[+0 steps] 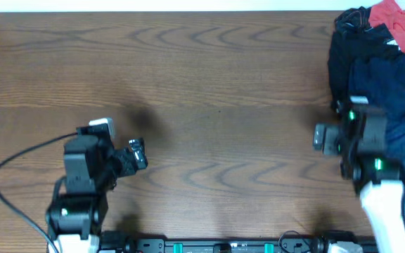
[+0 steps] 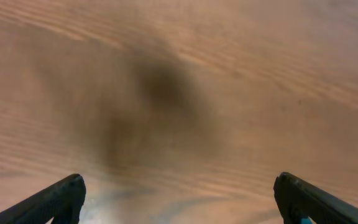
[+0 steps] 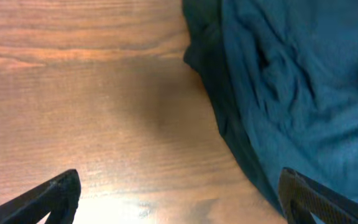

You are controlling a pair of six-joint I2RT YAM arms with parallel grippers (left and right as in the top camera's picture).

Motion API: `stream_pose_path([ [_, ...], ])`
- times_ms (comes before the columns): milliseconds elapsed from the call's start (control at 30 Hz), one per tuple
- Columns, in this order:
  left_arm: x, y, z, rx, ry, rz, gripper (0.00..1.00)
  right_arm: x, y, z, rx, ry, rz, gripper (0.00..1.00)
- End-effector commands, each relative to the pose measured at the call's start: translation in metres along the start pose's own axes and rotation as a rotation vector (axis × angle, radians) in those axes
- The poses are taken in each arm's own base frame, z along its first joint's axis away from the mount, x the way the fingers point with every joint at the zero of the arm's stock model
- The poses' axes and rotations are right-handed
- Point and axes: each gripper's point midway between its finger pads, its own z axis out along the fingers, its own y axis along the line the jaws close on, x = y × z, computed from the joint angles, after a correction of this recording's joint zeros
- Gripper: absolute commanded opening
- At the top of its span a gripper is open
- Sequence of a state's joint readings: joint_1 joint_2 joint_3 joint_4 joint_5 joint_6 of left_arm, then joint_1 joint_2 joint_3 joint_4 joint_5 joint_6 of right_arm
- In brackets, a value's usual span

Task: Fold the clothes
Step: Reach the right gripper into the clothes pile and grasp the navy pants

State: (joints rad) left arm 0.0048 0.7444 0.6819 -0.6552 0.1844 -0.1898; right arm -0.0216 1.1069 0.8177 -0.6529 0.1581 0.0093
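Note:
The clothes, a dark navy garment [image 1: 394,91], lie crumpled in a heap at the table's right edge. In the right wrist view the blue fabric [image 3: 303,81] fills the right side, with a darker fold along its left border. My right gripper [image 1: 352,128] hovers at the heap's left edge and is open wide [image 3: 179,186], one finger over bare wood and the other over the cloth, touching nothing. My left gripper [image 1: 110,144] is far off at the lower left. It is open [image 2: 179,186] above bare wood and holds nothing.
A black garment [image 1: 343,49] and a red cloth [image 1: 399,24] lie piled at the far right corner behind the navy one. The wooden table [image 1: 216,84] stretches between the two arms. A black cable [image 1: 13,165] loops at the left.

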Motion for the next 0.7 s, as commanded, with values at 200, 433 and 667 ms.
stream_pose_path([
  [200,-0.007,-0.002,0.003,-0.011,0.075,0.007,0.98,-0.064,0.003,0.037,0.018,-0.014,0.020,0.99],
  [433,-0.007,-0.002,0.003,-0.012,0.078,0.007,0.98,-0.038,-0.078,0.082,0.280,0.099,0.154,0.98],
  [667,-0.006,-0.002,0.003,-0.013,0.081,0.006,0.98,0.008,-0.117,0.116,0.332,0.249,0.290,0.73],
])
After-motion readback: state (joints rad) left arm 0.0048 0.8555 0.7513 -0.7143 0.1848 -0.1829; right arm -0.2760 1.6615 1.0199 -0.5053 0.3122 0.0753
